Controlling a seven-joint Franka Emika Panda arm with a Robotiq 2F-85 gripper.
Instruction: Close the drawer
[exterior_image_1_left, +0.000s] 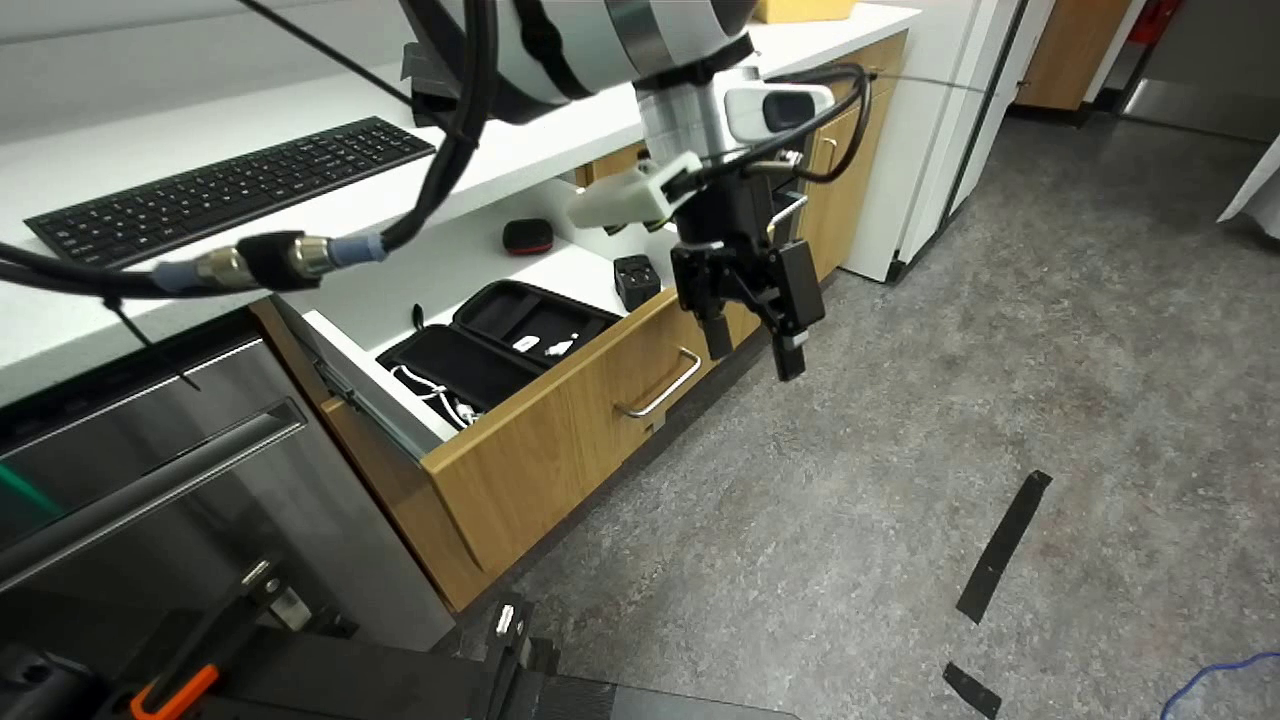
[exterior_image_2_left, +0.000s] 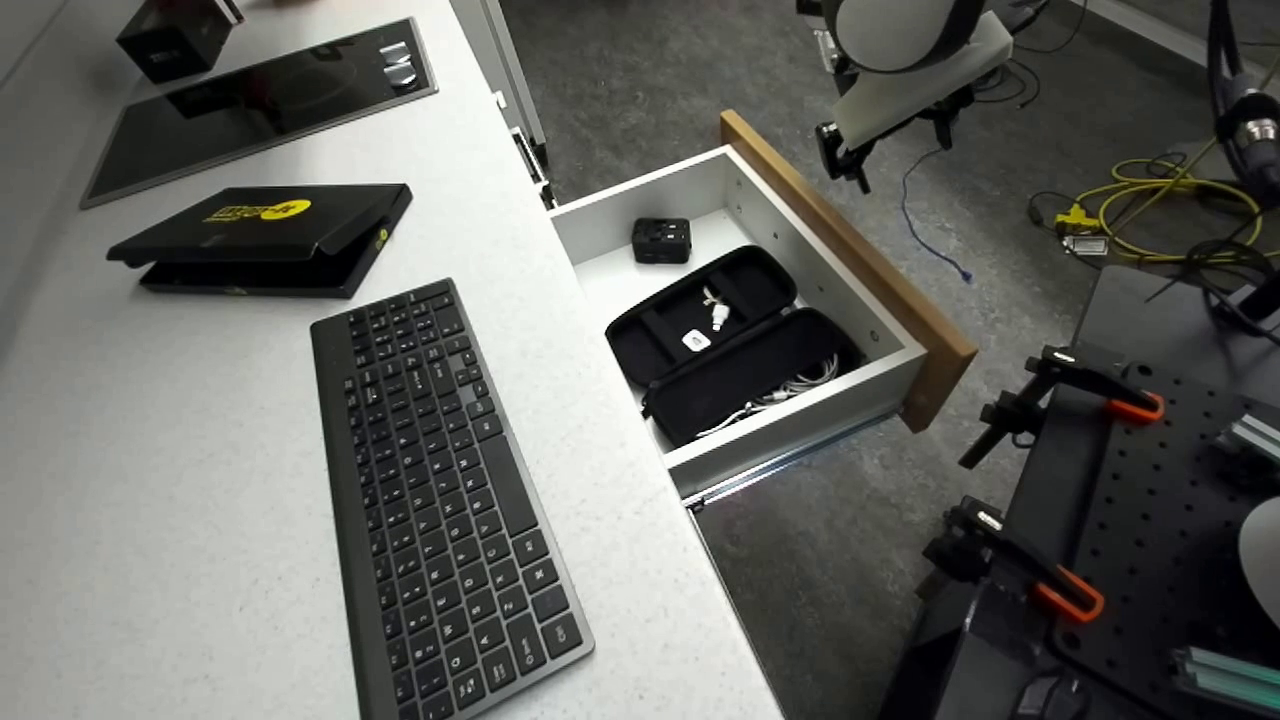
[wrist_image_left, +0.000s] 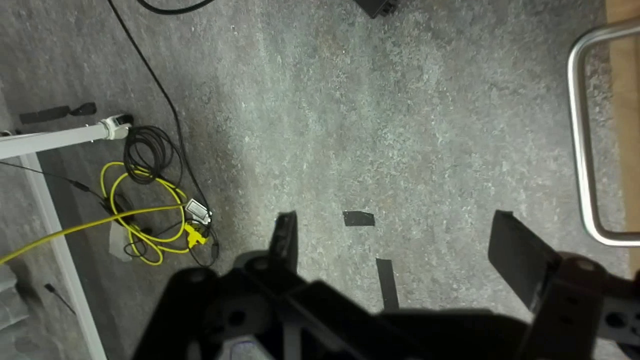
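Note:
The drawer (exterior_image_1_left: 540, 455) has a light oak front and white inner walls. It is pulled out from under the counter in both exterior views; its front top edge (exterior_image_2_left: 850, 245) also shows. A black open case (exterior_image_2_left: 740, 350) with white cables and a small black box (exterior_image_2_left: 661, 241) lie inside. The silver bar handle (exterior_image_1_left: 665, 390) sits on the front and also shows at the right edge of the wrist view (wrist_image_left: 580, 135). My gripper (exterior_image_1_left: 755, 352) is open and empty, pointing down, on the floor side of the drawer front. Its fingers are apart from the handle, which lies beyond the right finger in the wrist view (wrist_image_left: 395, 217).
A white counter (exterior_image_2_left: 200, 450) with a keyboard (exterior_image_2_left: 450, 500) and a black box (exterior_image_2_left: 265, 240) is above the drawer. A stainless-steel appliance (exterior_image_1_left: 330, 500) stands beside it. A black table with clamps (exterior_image_2_left: 1150, 480) faces the drawer. Yellow cable (wrist_image_left: 145, 215) lies on the floor.

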